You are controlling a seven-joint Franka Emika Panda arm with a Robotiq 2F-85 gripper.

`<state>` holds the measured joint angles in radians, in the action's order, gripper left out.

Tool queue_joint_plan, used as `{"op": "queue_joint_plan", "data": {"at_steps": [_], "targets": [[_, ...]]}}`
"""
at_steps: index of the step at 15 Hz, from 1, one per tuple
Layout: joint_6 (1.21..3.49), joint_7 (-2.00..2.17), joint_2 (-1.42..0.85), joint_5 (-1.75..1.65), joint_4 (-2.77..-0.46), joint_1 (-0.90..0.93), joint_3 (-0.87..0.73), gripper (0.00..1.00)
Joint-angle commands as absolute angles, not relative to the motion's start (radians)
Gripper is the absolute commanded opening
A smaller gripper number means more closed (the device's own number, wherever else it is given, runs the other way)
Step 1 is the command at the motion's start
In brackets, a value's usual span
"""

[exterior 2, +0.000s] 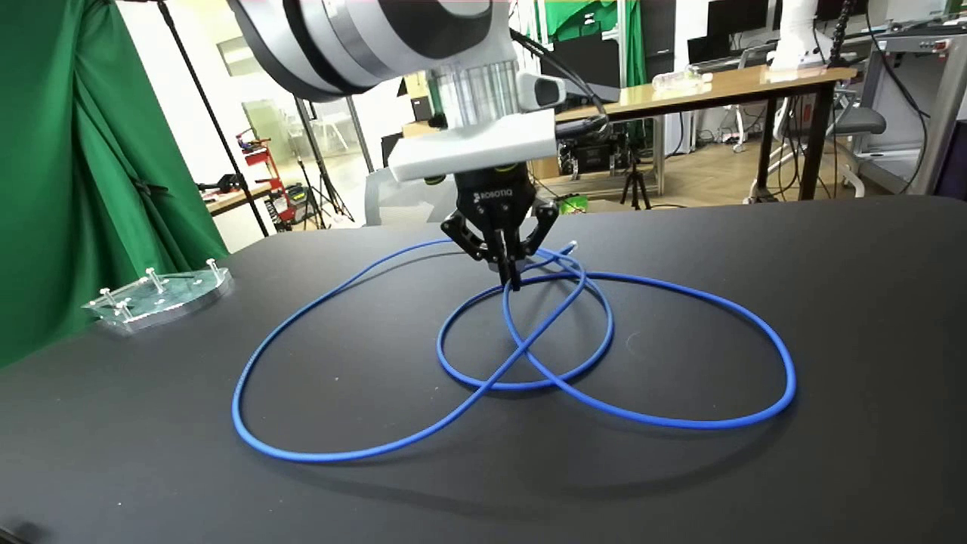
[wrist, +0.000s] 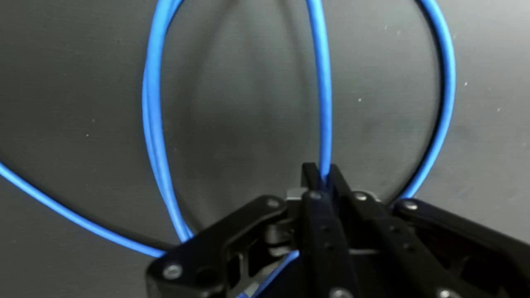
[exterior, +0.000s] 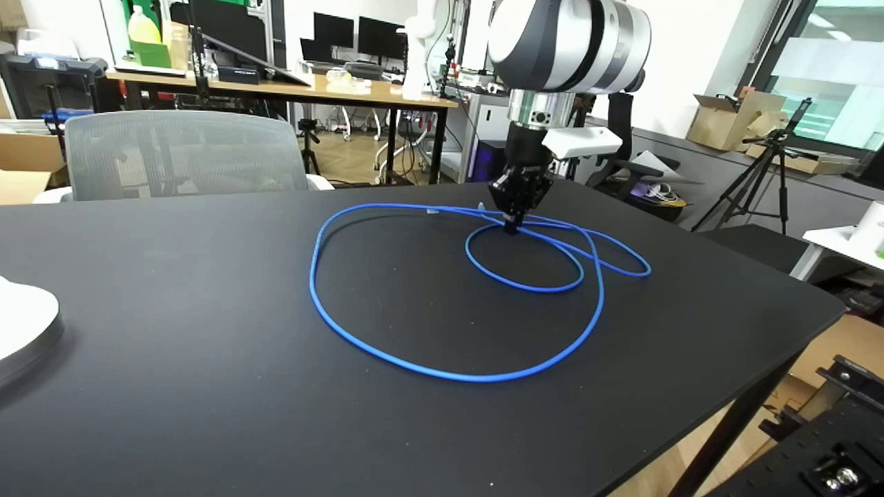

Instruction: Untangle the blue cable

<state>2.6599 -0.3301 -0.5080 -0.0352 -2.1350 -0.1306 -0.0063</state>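
Note:
The blue cable (exterior: 476,377) lies on the black table in large overlapping loops. It also shows in an exterior view (exterior 2: 325,458), where its strands cross in front of and beside the gripper. A small pale end (exterior 2: 572,245) of the cable shows just behind the gripper. My gripper (exterior: 511,226) points down near the table's far side, and its tips (exterior 2: 511,285) are close to the tabletop. In the wrist view the fingers (wrist: 321,171) are shut on one strand of the cable (wrist: 325,91). Other strands pass beside and beneath the gripper, partly hidden by it.
The black table (exterior: 207,414) has its right edge near the loops. A white rounded object (exterior: 24,317) sits at the table's left. A clear plate with metal posts (exterior 2: 162,295) lies at the left in an exterior view. A grey chair (exterior: 186,155) stands behind the table.

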Motion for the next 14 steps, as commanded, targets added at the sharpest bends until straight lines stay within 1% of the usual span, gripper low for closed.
{"op": "queue_joint_plan", "data": {"at_steps": [1, 5, 7, 9, 11, 14], "targets": [[2.488, -0.442, -0.445, -0.115, -2.138, -0.148, -0.003, 0.02], [2.232, -0.538, -0.355, -0.177, -2.122, -0.127, 0.003, 0.02], [2.165, -0.496, -0.298, -0.256, -2.112, -0.09, -0.016, 0.02], [2.166, -0.471, -0.253, -0.35, -2.107, -0.067, -0.026, 0.02], [2.259, -0.476, -0.211, -0.419, -2.124, -0.067, -0.029, 0.02], [2.312, -0.492, -0.223, -0.393, -2.086, -0.09, -0.038, 0.02]]}}
